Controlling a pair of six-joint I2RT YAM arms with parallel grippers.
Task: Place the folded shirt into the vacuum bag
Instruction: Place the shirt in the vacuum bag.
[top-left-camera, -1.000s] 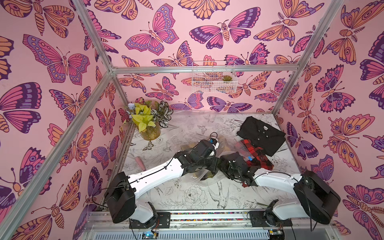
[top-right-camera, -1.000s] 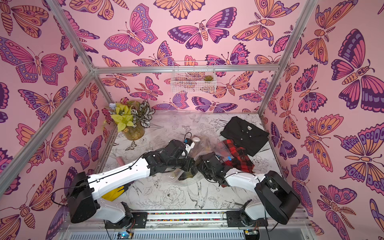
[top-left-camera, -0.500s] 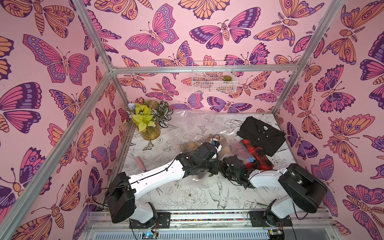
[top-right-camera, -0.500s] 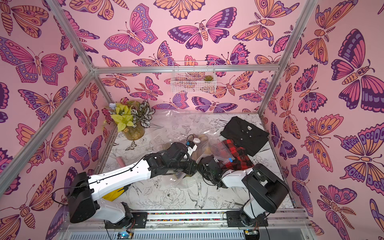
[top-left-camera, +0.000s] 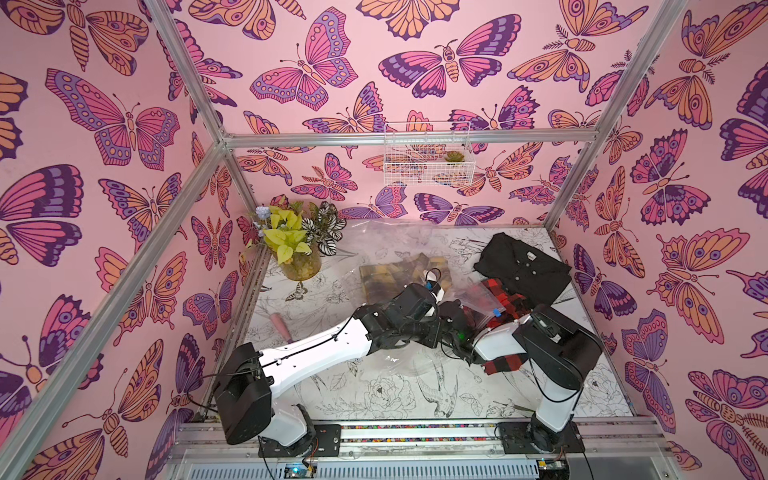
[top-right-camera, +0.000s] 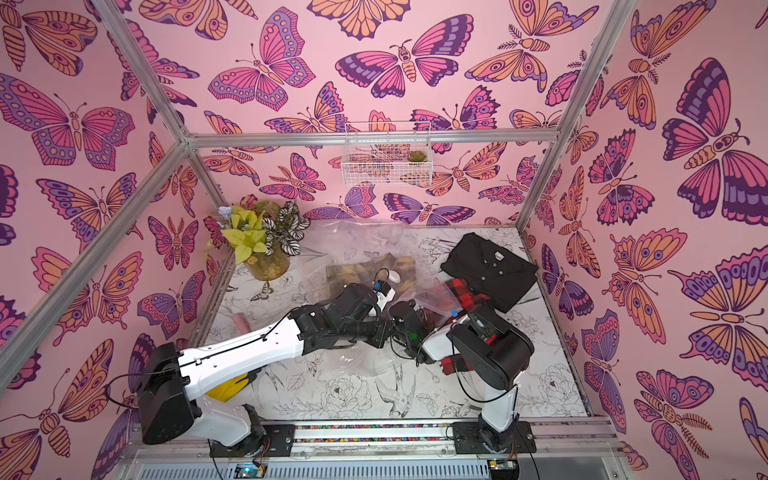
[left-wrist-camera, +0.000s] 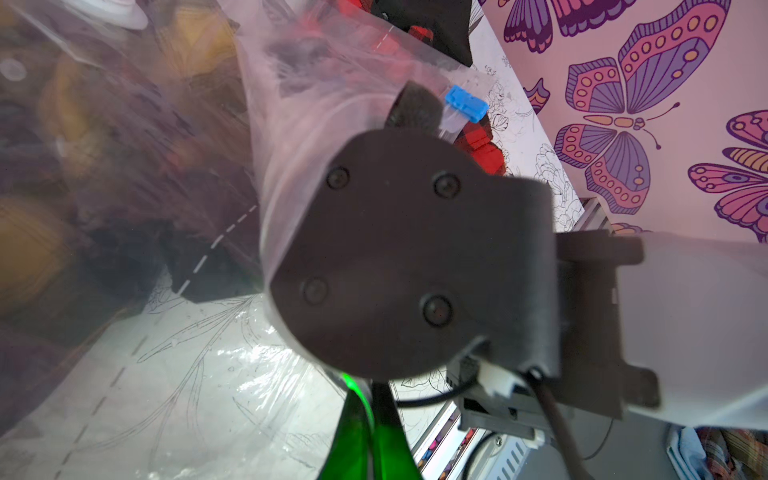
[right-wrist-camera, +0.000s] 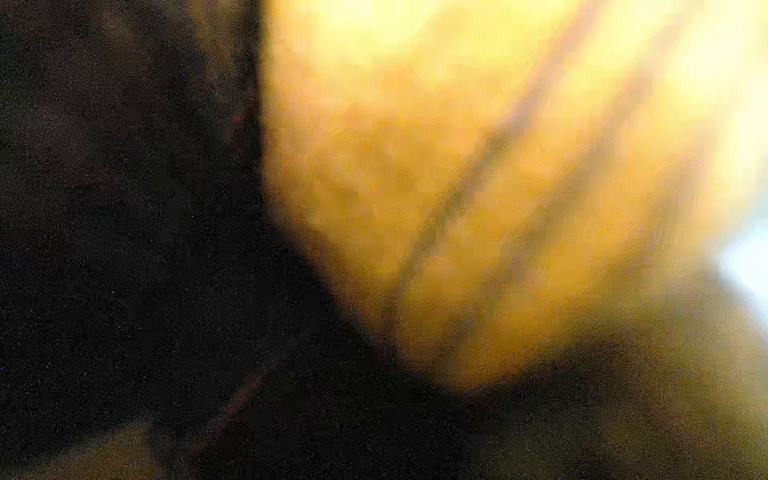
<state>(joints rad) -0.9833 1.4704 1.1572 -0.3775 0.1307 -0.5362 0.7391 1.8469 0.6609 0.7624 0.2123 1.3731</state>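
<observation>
Clear vacuum bag (top-left-camera: 386, 245) on table (top-left-camera: 374, 390), yellow checked shirt (top-left-camera: 390, 276) inside. Left fingers (left-wrist-camera: 351, 440) pressed together; right fingers hidden in bag, state impossible to tell.

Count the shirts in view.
3. A black shirt at the far right corner; a red plaid shirt beside it, partly under the right arm; a yellow plaid shirt seen through the clear vacuum bag, mid-table. Others may be hidden.

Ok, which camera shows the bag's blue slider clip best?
Left wrist: the blue slider clip is close and sharp. Both top views show a tiny blue speck; right wrist is only blur.
</observation>
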